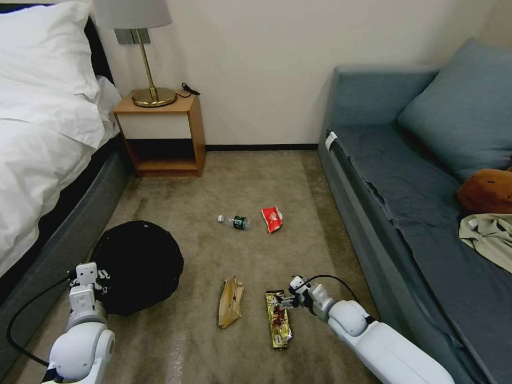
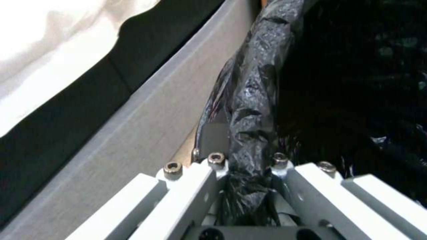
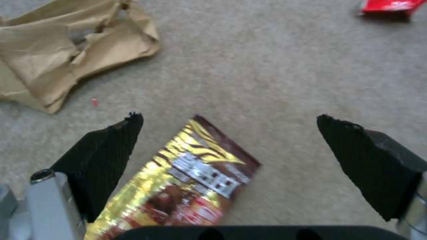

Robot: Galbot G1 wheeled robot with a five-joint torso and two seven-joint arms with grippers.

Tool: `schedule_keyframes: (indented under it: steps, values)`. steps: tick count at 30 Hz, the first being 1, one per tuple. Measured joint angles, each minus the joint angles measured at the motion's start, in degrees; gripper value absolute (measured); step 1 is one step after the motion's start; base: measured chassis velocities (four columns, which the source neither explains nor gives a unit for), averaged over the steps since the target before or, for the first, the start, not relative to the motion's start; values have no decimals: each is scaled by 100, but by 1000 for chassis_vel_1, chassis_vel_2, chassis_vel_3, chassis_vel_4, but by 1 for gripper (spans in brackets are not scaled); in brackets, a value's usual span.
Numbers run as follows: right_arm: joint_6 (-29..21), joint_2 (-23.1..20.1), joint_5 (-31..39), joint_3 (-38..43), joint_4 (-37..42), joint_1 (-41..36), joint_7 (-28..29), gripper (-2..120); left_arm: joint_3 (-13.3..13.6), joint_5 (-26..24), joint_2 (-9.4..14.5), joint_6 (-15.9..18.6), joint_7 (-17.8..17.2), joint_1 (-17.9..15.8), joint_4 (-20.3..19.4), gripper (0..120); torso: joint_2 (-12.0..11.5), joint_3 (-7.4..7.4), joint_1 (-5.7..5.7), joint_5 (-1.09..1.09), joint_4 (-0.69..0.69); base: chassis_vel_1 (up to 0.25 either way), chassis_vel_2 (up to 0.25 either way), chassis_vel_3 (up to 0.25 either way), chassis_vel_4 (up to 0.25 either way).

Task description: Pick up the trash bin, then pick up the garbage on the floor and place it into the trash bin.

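Head view: trash bin [image 1: 137, 265] sat lower left by the bed, left claw [image 1: 88, 277] at its rim. Left wrist: claw clenched on the black liner [image 2: 249, 110], prob. to carry it. Right wrist: right claw [image 3: 229, 133] released, straddling brown-yellow wrapper [image 3: 186, 186], bottom centre, for a pinch.

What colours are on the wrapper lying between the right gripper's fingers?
Gold and brown wrapper, with some red; the right wrist view shows it best.
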Motion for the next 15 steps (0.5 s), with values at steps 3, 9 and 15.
schedule_keyframes:
  steps: [3, 9, 15]
  values:
    - [20, 98, -2, -172, -243, 96, -4, 100, -88, 17, 33, 71, -26, 85, -41, 2, 0, 0, 0, 0, 1, 0, 0, 0, 0]
    - [109, 306, -149, -272, -707, 223, -32, 100, -191, 21, 93, 122, -19, 156, -141, 2, 0, 0, 0, 1, 0, 0, 0, 0, 0]
    - [144, 456, -236, -271, -949, 225, -60, 100, -200, 2, 81, 128, 0, 184, -147, 2, 0, 0, 0, 0, 0, 0, 0, 0, 0]
